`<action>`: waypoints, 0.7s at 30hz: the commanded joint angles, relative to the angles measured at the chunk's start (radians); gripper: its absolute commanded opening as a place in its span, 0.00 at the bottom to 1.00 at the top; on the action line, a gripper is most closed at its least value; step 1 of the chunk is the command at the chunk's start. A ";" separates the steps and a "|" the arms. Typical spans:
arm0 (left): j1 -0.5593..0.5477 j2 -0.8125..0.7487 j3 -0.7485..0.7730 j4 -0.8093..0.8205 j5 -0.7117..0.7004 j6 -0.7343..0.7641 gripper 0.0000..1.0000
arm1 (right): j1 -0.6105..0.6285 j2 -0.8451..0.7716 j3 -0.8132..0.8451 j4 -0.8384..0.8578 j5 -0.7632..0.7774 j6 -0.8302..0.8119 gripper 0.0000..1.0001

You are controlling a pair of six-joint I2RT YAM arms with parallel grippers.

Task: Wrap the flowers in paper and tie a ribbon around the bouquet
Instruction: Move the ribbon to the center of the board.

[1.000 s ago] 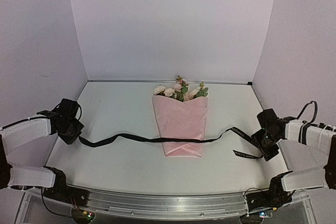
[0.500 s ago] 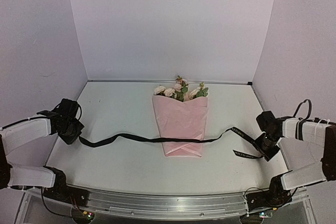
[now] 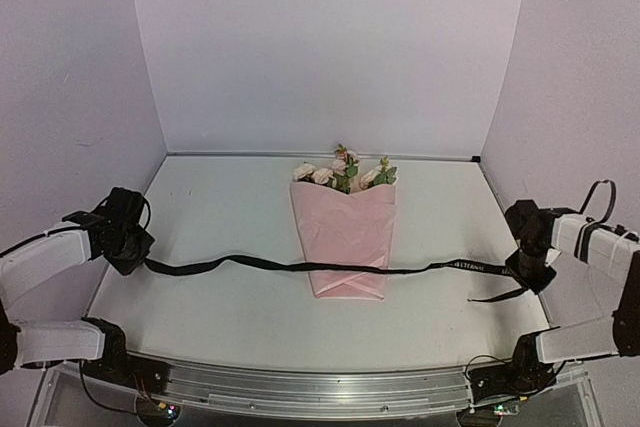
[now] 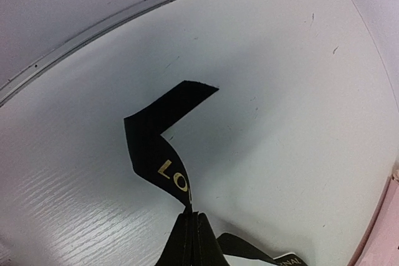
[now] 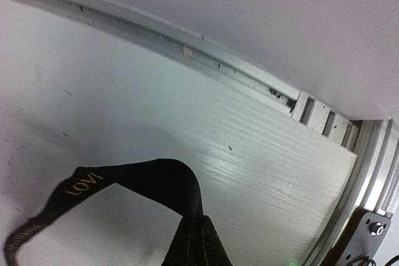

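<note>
Long narrow black lettered ribbon (image 3: 250,264) lies crosswise over the cone-shaped pink-paper bouquet (image 3: 345,237), ends clenched in the left jaws and right jaws.

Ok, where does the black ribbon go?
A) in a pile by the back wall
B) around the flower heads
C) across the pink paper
C: the ribbon runs across the lower part of the paper, well below the flowers, pinched by the left end effector and right end effector.

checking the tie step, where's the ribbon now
Top view: the ribbon lies across the lower part of the bouquet, pinched near its ends by the left gripper and right gripper.
</note>
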 commanded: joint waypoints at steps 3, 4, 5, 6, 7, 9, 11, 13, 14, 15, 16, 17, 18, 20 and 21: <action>0.004 -0.089 0.040 -0.121 -0.104 -0.049 0.00 | -0.012 -0.121 0.226 -0.283 0.368 -0.073 0.00; 0.003 -0.097 0.040 -0.135 -0.111 -0.055 0.00 | -0.015 -0.128 0.235 -0.301 0.397 -0.080 0.00; 0.003 -0.105 0.040 -0.148 -0.120 -0.062 0.01 | -0.019 -0.133 0.241 -0.311 0.416 -0.085 0.00; 0.003 -0.114 0.040 -0.167 -0.129 -0.075 0.01 | -0.026 -0.139 0.242 -0.322 0.432 -0.088 0.00; 0.004 -0.123 0.041 -0.181 -0.138 -0.083 0.01 | -0.034 -0.145 0.239 -0.329 0.443 -0.089 0.00; 0.003 -0.140 0.045 -0.214 -0.158 -0.101 0.02 | -0.056 -0.159 0.232 -0.338 0.445 -0.085 0.00; 0.003 -0.155 0.050 -0.241 -0.176 -0.115 0.03 | -0.085 -0.173 0.230 -0.339 0.440 -0.087 0.00; 0.003 -0.167 0.051 -0.258 -0.189 -0.124 0.04 | -0.092 -0.174 0.237 -0.339 0.437 -0.092 0.01; 0.003 -0.172 0.049 -0.262 -0.194 -0.128 0.05 | -0.093 -0.169 0.242 -0.339 0.437 -0.096 0.02; 0.003 -0.177 0.045 -0.262 -0.197 -0.130 0.06 | -0.094 -0.160 0.247 -0.340 0.437 -0.100 0.03; 0.003 -0.178 0.041 -0.261 -0.198 -0.130 0.06 | -0.095 -0.149 0.252 -0.340 0.438 -0.103 0.04; 0.004 -0.177 0.033 -0.255 -0.197 -0.131 0.07 | -0.096 -0.141 0.255 -0.341 0.434 -0.105 0.06; 0.004 -0.176 0.025 -0.247 -0.194 -0.132 0.09 | -0.096 -0.132 0.256 -0.342 0.429 -0.107 0.08; 0.003 -0.169 0.010 -0.226 -0.174 -0.127 0.15 | -0.096 -0.113 0.257 -0.343 0.404 -0.109 0.19; 0.003 -0.163 0.006 -0.211 -0.160 -0.118 0.19 | -0.096 -0.101 0.261 -0.344 0.386 -0.113 0.25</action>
